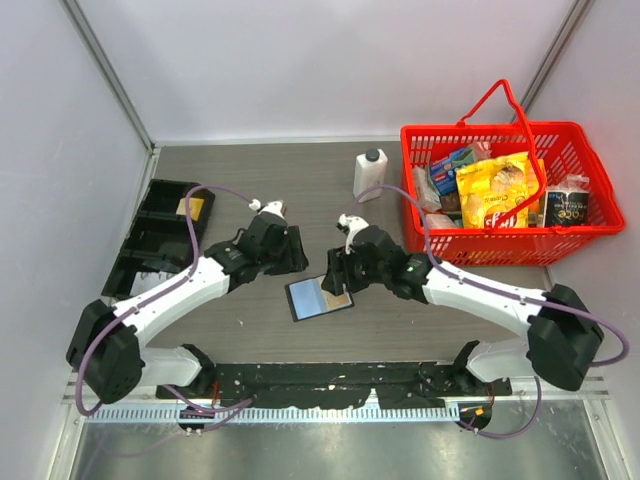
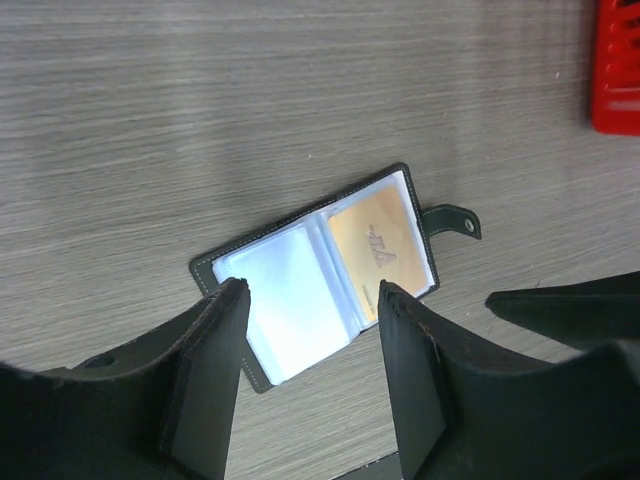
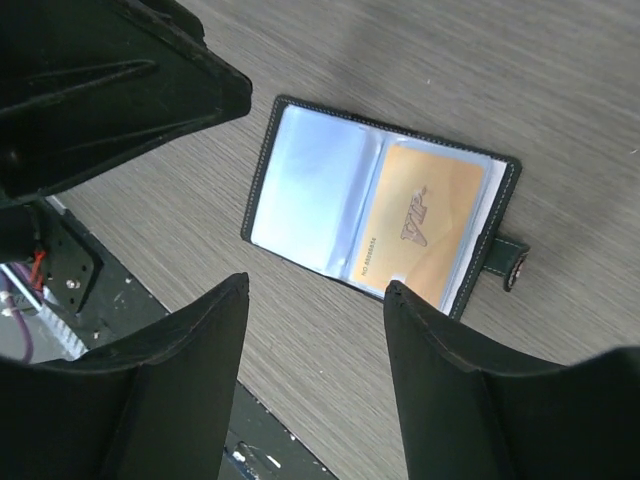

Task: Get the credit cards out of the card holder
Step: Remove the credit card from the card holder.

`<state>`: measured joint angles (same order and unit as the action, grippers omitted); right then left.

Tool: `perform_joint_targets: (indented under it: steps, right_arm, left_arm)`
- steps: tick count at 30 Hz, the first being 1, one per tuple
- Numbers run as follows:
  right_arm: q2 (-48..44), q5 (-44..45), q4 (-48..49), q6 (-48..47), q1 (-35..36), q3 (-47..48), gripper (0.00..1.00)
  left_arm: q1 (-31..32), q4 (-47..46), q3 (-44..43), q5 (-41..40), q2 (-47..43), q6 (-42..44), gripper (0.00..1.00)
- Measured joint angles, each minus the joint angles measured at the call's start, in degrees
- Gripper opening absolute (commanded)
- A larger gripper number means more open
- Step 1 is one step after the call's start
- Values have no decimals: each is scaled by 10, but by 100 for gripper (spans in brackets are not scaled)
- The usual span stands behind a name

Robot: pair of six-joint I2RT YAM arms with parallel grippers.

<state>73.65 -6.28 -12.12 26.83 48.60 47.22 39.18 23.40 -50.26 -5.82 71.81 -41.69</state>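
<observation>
The card holder point(image 1: 318, 297) lies open and flat on the table between my two grippers. Its left half shows a light blue face point(image 2: 285, 290) under a clear sleeve. Its right half holds a yellowish-orange credit card point(image 2: 378, 245), and the snap tab point(image 2: 455, 222) sticks out on that side. My left gripper point(image 2: 312, 290) hovers open just beyond the holder's far edge, nothing between its fingers. My right gripper point(image 3: 315, 285) is open too, just short of the card holder point(image 3: 370, 210) and not touching it. The orange card point(image 3: 420, 225) is fully in its pocket.
A red basket point(image 1: 500, 190) full of groceries stands at the back right, with a white bottle point(image 1: 369, 173) beside it. A black compartment tray point(image 1: 155, 235) lies at the left. A black strip point(image 1: 320, 385) runs along the table's near edge.
</observation>
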Motion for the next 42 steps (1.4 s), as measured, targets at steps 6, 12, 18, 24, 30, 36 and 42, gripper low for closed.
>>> perform_joint_targets:
  steps: [6, 12, 18, 24, 30, 36, 42]
  right_arm:
    - [70, 24, 10, 25, 19, -4, 54]
    - [113, 56, 9, 49, 23, -5, 52]
    - [135, 88, 10, 58, 23, -9, 52]
    - [159, 106, 12, 61, 23, -14, 52]
    - [159, 105, 14, 61, 23, -15, 52]
    - [158, 101, 17, 53, 23, -17, 48]
    - [155, 92, 29, 49, 22, -23, 45]
  left_arm:
    - [17, -22, 5, 27, 61, -11, 47]
    - [24, -19, 5, 68, 121, 3, 41]
    - [35, 14, -5, 83, 174, 29, 41]
    - [39, 61, -43, 80, 204, 55, 40]
    - [40, 101, -57, 56, 221, 78, 34]
    - [40, 115, -63, 52, 229, 82, 30]
    - [40, 117, -65, 52, 232, 83, 29]
